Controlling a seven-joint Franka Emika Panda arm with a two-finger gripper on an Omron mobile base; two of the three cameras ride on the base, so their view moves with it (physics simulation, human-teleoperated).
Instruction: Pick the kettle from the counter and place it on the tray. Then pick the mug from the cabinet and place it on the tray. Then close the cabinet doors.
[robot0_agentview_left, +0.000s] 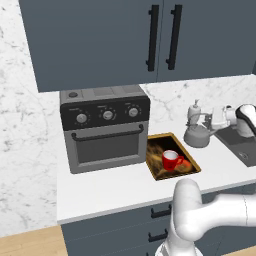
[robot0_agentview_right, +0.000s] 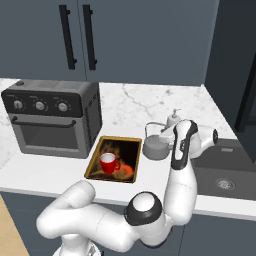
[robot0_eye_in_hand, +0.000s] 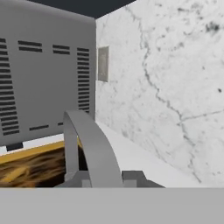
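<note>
The grey kettle (robot0_agentview_left: 196, 136) (robot0_agentview_right: 156, 146) stands on the white counter (robot0_agentview_left: 115, 187), just right of the tray (robot0_agentview_left: 159, 155) (robot0_agentview_right: 116, 150). My gripper (robot0_agentview_left: 204, 120) (robot0_agentview_right: 165, 131) reaches in from the right at the top of the kettle's arched handle (robot0_eye_in_hand: 94, 148) and is shut on it. The fingertips show on either side of the handle. The red mug (robot0_agentview_left: 171, 160) (robot0_agentview_right: 108, 163) stands upright on the tray. Above, the slate-blue cabinet doors (robot0_agentview_left: 100, 40) (robot0_agentview_right: 145, 40) are closed, black bar handles side by side.
A grey toaster oven (robot0_agentview_left: 105, 130) (robot0_agentview_right: 50, 120) stands left of the tray, close to it. A white soap dispenser (robot0_agentview_left: 194, 110) (robot0_agentview_right: 173, 118) is behind the kettle. The black sink (robot0_agentview_left: 242, 145) (robot0_agentview_right: 225, 170) lies to the right. A dark panel (robot0_agentview_right: 235, 65) rises at far right.
</note>
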